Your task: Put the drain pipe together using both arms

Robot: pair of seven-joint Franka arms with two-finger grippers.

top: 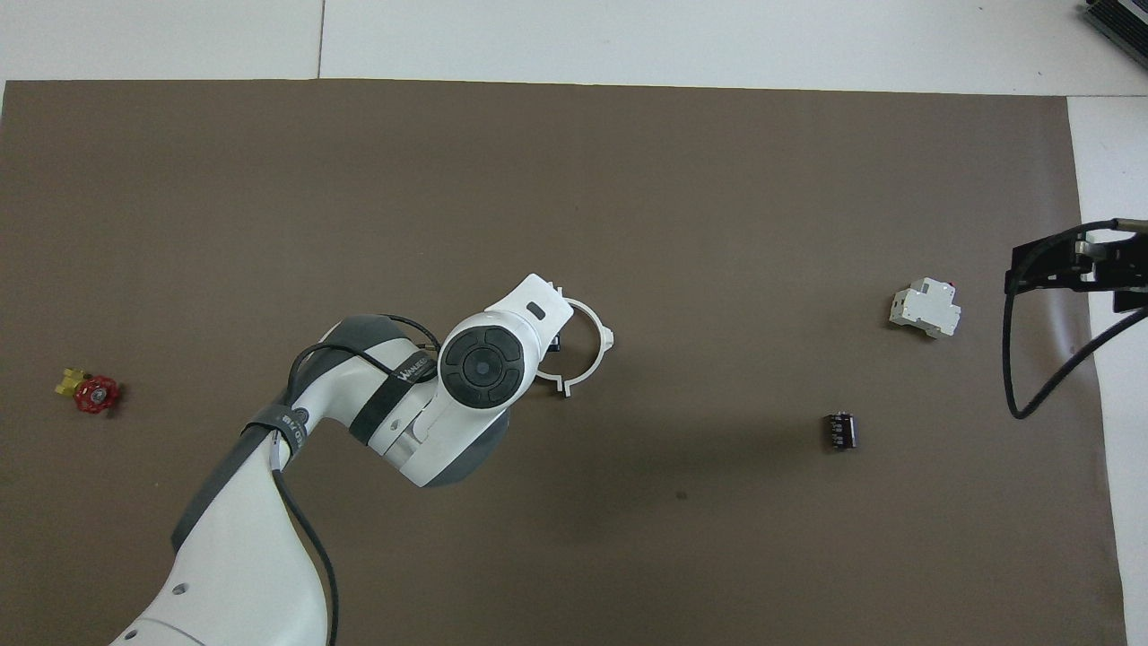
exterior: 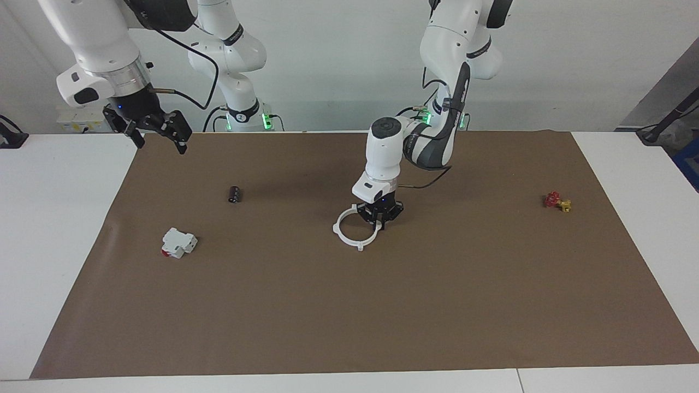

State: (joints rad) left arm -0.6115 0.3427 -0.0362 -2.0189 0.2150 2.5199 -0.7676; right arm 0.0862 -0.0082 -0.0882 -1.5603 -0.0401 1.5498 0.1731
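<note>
One white ring [exterior: 354, 232] lies flat mid-mat [exterior: 437, 305], joined. Left gripper [exterior: 380, 217] is down at the ring's edge toward the left arm's end, can't tell if it's open or clamped. Right gripper [exterior: 158, 131] is up over the mat's edge, fingers spread, holding nothing, waiting. Black cylinder [exterior: 235, 194] and white block [exterior: 178, 242] sit toward the right arm's end, red valve [exterior: 556, 201] at the left arm's

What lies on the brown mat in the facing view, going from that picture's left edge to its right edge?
White blocky piece with a red part → small black cylinder → white ring, with the left gripper down at its rim → small red and yellow piece.
</note>
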